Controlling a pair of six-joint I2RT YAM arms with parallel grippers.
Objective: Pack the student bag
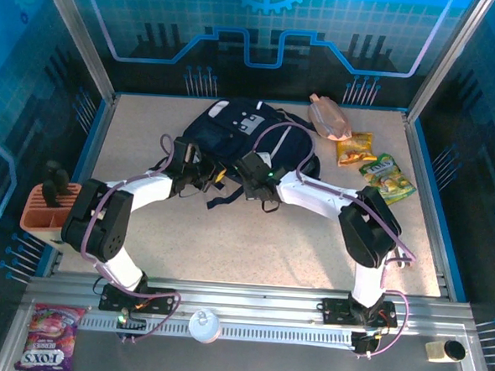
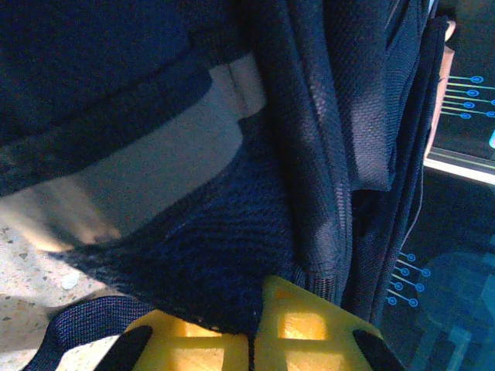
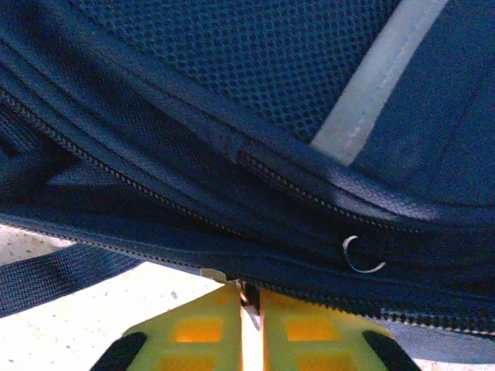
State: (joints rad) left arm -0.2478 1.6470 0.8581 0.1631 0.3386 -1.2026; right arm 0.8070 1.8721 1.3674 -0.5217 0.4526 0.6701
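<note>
While both arms work at its near edge, the student bag (image 1: 238,134) lies flat toward the far middle of the worktop (image 1: 252,245), its zips apparently not yet drawn open. The left claw (image 2: 251,332) is clenched on a fold of the bag's dark mesh fabric. The right claw (image 3: 249,309) is pinched nearly closed at the zip line, seemingly on a small metal pull, though the piece is too small to be sure. Judged from this, the step in hand is opening the bag, one claw anchoring the fabric and the other set to run the zip. The next move calls for a steady pull along the zip track, with the fabric kept taut so the teeth do not snag. A tan pouch (image 1: 329,116), a yellow packet (image 1: 355,147) and a green packet (image 1: 388,177) sit to the right of the bag, likely waiting to be packed. An orange holder (image 1: 48,211) stands at the left edge. A loose dark strap (image 3: 54,274) lies on the worktop beside the right claw and could get in the way
</note>
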